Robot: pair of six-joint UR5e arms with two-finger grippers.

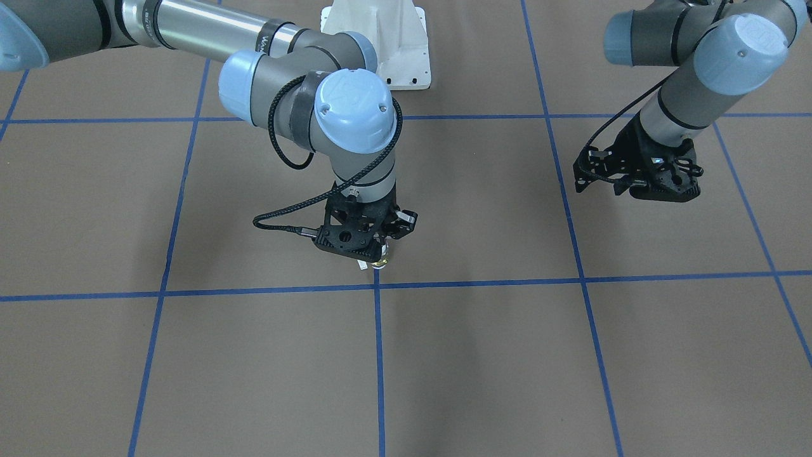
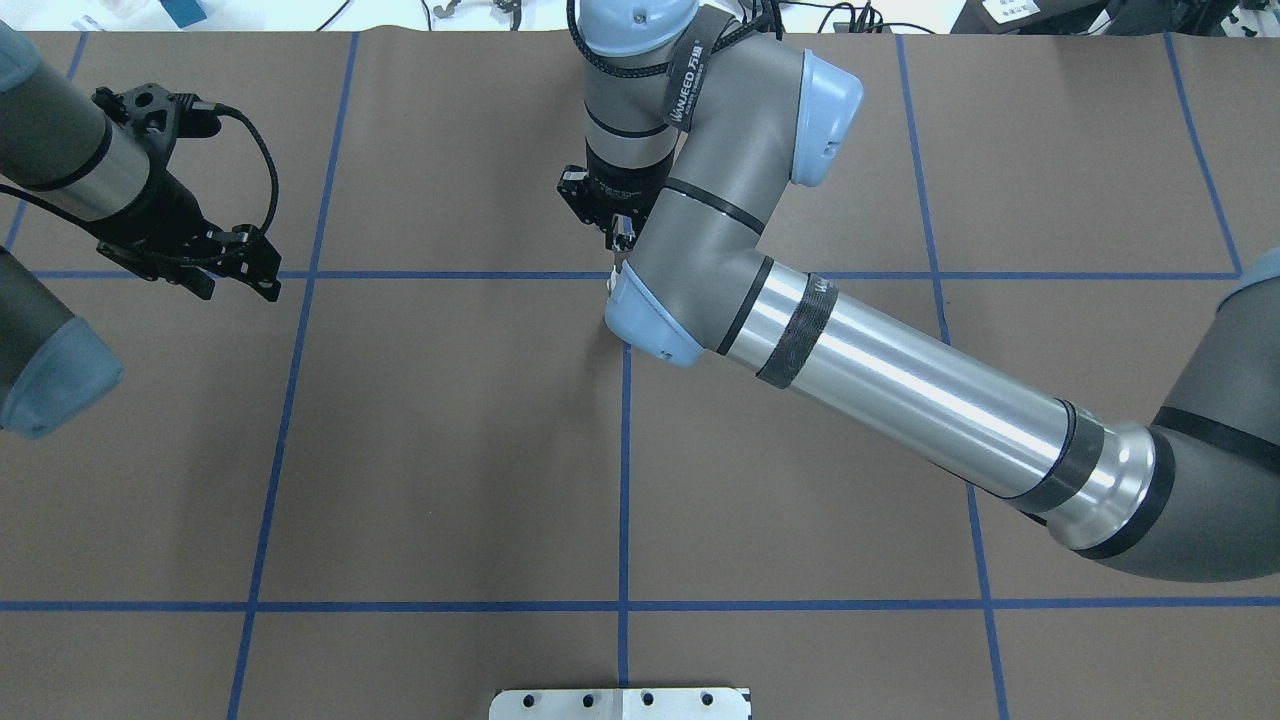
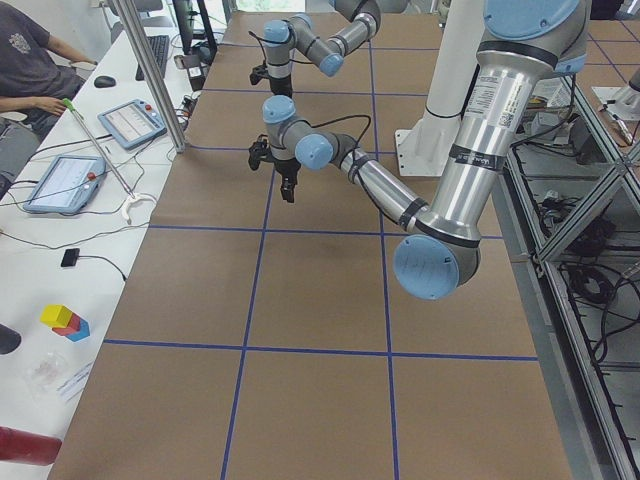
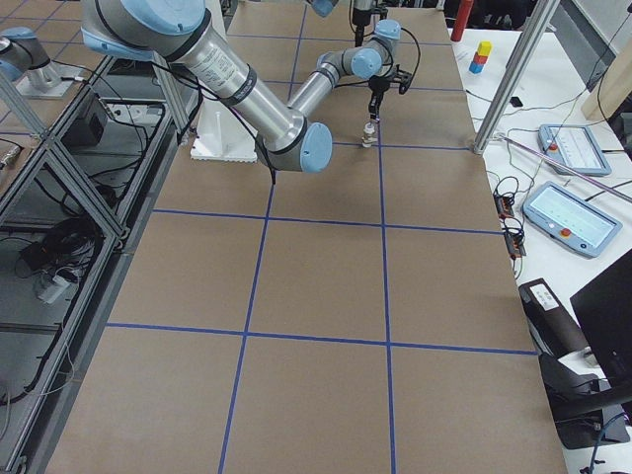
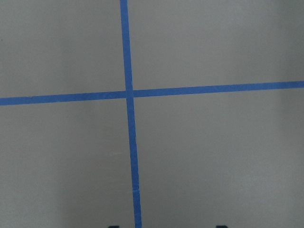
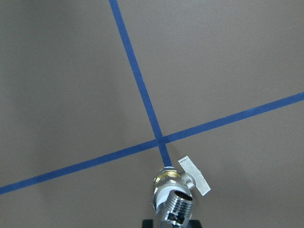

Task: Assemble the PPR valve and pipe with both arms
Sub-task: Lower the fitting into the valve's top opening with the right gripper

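Observation:
My right gripper (image 1: 374, 254) (image 2: 612, 238) points straight down over a blue tape crossing. It is shut on the PPR valve (image 6: 166, 183), with a dark fingertip either side of its near end. The valve has a brass body, a white collar and a tab handle (image 6: 194, 176). A chrome threaded piece with a dark opening (image 6: 179, 205), the pipe, sits joined on that near end. The valve hangs upright over the table surface (image 1: 380, 261) (image 4: 367, 136); I cannot tell if it touches. My left gripper (image 1: 660, 190) (image 2: 240, 285) is open and empty, far off to the side.
Brown table (image 1: 482, 355) with a blue tape grid. The white base pedestal (image 1: 380, 38) (image 2: 620, 703) stands at the robot's side. Along the operators' edge are tablets (image 3: 60, 180), coloured blocks (image 3: 65, 320), a metal post (image 3: 160, 80) and a seated person (image 3: 30, 60).

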